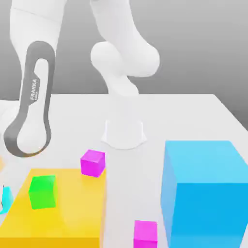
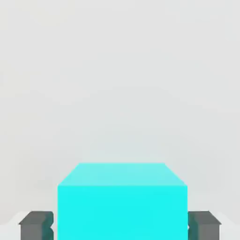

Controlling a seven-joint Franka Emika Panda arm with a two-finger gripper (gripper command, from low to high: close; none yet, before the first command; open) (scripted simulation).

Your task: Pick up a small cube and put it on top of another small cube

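My gripper [image 2: 120, 226] grips the cyan cube [image 2: 122, 211] at its sides — the grasping step, I judge — so next comes a straight lift.

"FRANKA" on robot arm [image 1: 35, 97]

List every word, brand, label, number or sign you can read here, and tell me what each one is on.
"FRANKA": on the dark grey band of the white robot arm, running up along it, exterior view.
Smaller lettering beside that word, on the same band: too small to read.
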